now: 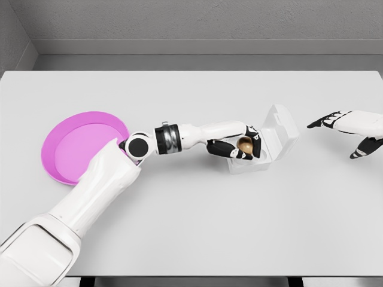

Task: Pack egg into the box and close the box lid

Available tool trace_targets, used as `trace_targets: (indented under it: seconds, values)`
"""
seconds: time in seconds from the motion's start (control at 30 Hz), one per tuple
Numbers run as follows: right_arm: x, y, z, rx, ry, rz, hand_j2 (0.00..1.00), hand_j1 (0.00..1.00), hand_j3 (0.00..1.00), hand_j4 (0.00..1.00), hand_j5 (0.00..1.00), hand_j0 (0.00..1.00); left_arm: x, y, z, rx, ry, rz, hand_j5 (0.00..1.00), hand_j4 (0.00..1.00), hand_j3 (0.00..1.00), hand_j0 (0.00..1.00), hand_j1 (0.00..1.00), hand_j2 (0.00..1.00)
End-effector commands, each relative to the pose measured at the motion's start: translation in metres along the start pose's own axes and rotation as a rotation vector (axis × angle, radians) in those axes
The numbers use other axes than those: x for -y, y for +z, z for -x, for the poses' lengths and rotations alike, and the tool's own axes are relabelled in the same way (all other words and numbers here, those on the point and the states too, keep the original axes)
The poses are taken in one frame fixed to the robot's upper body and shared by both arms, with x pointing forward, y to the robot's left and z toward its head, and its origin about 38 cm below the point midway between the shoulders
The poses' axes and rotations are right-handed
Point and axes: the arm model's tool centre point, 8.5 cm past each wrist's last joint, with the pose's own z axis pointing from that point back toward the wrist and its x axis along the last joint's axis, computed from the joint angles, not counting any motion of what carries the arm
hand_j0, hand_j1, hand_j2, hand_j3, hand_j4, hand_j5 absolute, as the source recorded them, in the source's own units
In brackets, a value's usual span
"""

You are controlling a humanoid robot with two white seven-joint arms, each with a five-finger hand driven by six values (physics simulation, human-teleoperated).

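A brown egg (244,144) sits in the curled fingers of my left hand (241,146), right above the near side of the clear plastic box (263,160). The box stands at the middle right of the white table, its lid (281,122) tilted up and back, open. My left arm reaches in from the lower left across the table to the box. My right hand (344,128) hovers to the right of the box, apart from it, with fingers spread and holding nothing.
A pink round plate (75,146) lies at the left of the table, partly behind my left forearm. The table's front edge runs along the bottom; a grey wall stands behind.
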Motion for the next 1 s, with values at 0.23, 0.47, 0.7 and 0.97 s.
trace_targets:
  seconds: [0.23, 0.47, 0.7, 0.97]
  values:
    - [0.001, 0.001, 0.0, 0.0, -0.004, 0.004, 1.0, 1.0, 1.0, 1.0, 1.0, 1.0, -0.001, 0.004, 0.0, 0.001, 0.006, -0.012, 0.74, 0.74, 0.74, 0.74, 0.74, 0.74]
    - [0.001, 0.001, 0.0, 0.0, -0.004, 0.004, 1.0, 1.0, 1.0, 1.0, 1.0, 1.0, -0.006, 0.004, -0.005, 0.017, -0.009, -0.021, 0.8, 0.8, 0.8, 0.8, 0.8, 0.8]
    - [0.001, 0.001, 0.0, 0.0, -0.003, 0.005, 1.0, 1.0, 1.0, 1.0, 1.0, 1.0, -0.073, 0.12, -0.073, 0.122, -0.159, -0.084, 1.0, 1.0, 1.0, 1.0, 1.0, 1.0]
    - [-0.002, -0.009, -0.006, 0.023, -0.01, 0.003, 1.0, 1.0, 1.0, 1.0, 1.0, 1.0, -0.088, 0.222, -0.114, -0.129, -0.477, 0.103, 1.0, 1.0, 1.0, 1.0, 1.0, 1.0]
